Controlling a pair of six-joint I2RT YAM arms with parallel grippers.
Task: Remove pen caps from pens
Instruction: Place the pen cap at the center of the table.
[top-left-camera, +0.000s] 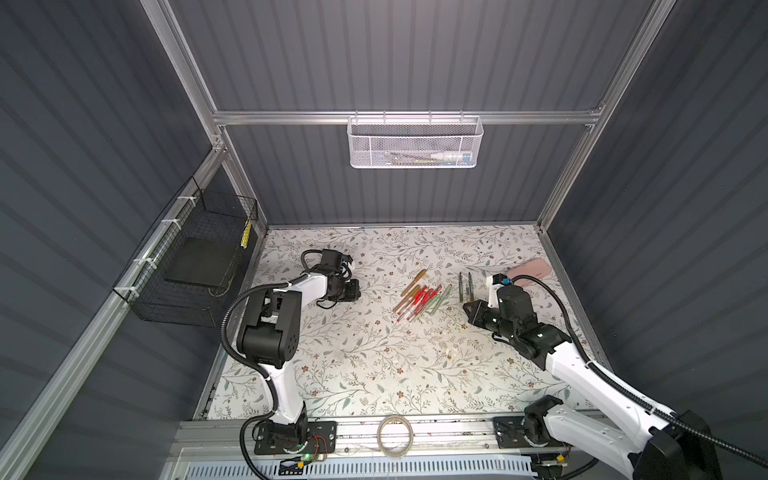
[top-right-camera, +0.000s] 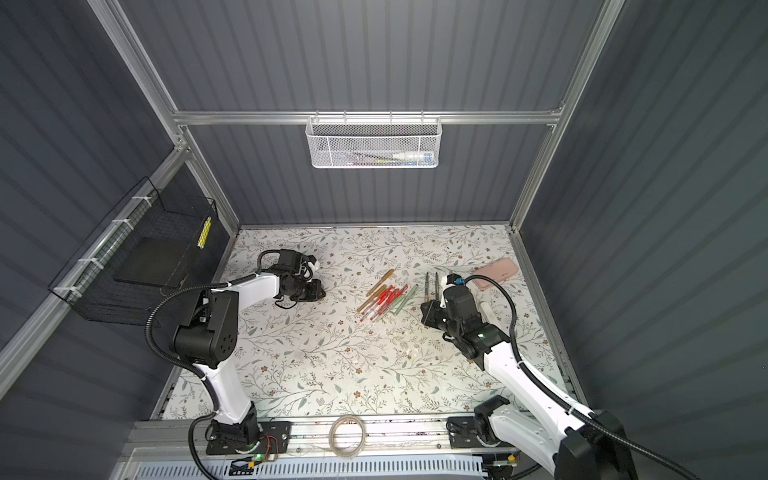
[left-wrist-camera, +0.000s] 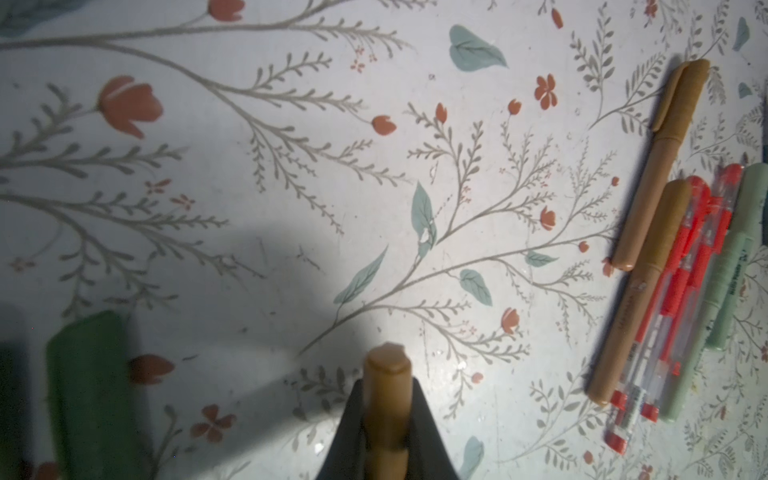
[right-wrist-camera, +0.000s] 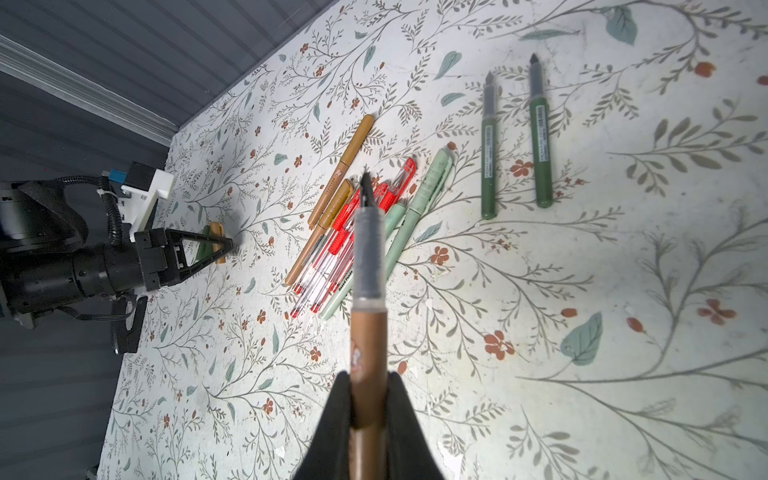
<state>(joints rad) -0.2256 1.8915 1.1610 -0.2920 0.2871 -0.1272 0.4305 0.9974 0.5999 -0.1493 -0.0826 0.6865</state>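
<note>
Left gripper (left-wrist-camera: 386, 380) is clamped tight on the brown cap (left-wrist-camera: 386, 365), low over the mat (left-wrist-camera: 374, 166). A green cap (left-wrist-camera: 85, 386) lies just beside it. Right gripper (right-wrist-camera: 368, 376) is clamped tight on the brown pen (right-wrist-camera: 368, 328), nib bare. Two uncapped green pens (right-wrist-camera: 542, 158) lie apart from the pile (right-wrist-camera: 345, 232) of capped ones between the arms. The pens look light, stiff and smooth, so likely to roll and slip. Best hold is probably mid-barrel, other jaws on the cap, pulling straight along the axis. The outer brown one in the pile looks easiest.
</note>
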